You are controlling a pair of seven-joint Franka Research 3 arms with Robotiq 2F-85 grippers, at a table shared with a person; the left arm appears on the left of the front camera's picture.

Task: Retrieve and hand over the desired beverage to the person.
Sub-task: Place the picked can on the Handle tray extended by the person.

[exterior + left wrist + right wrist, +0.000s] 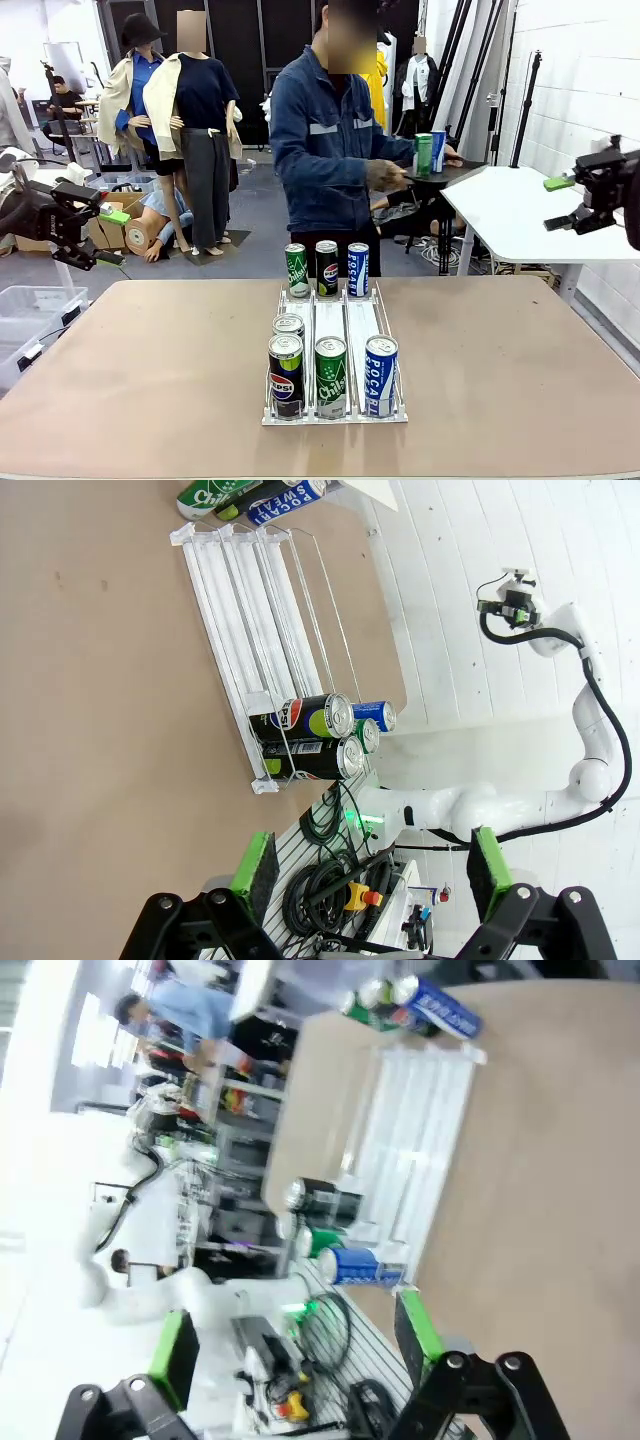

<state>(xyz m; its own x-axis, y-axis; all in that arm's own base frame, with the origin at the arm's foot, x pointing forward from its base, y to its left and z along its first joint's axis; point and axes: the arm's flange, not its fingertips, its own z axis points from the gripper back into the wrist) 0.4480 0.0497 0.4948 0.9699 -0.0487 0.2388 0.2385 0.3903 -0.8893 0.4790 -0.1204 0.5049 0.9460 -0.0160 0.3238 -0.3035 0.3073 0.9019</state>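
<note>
A clear rack (pixel 335 318) in the middle of the brown table holds drink cans. At its near end stand two Pepsi cans (pixel 286 362), a green can (pixel 331 364) and a blue Pocari can (pixel 380 362). At the far end are a green can (pixel 297 270), a Pepsi can (pixel 327 267) and a Pocari can (pixel 358 269). The person (pixel 325 140) in a denim jacket stands behind the table, turned toward a side table. My left gripper (pixel 108 236) hangs open off the table's left edge. My right gripper (pixel 560 204) hangs open at the right. The rack (pixel 260 610) (pixel 420 1140) lies beyond both open grippers (pixel 370 865) (pixel 297 1345).
A small dark side table (pixel 450 176) at the person's hand (pixel 385 175) carries a green can (pixel 424 153) and a blue one (pixel 438 150). A white table (pixel 510 210) stands at the right. The brown tabletop (pixel 150 370) is bare around the rack.
</note>
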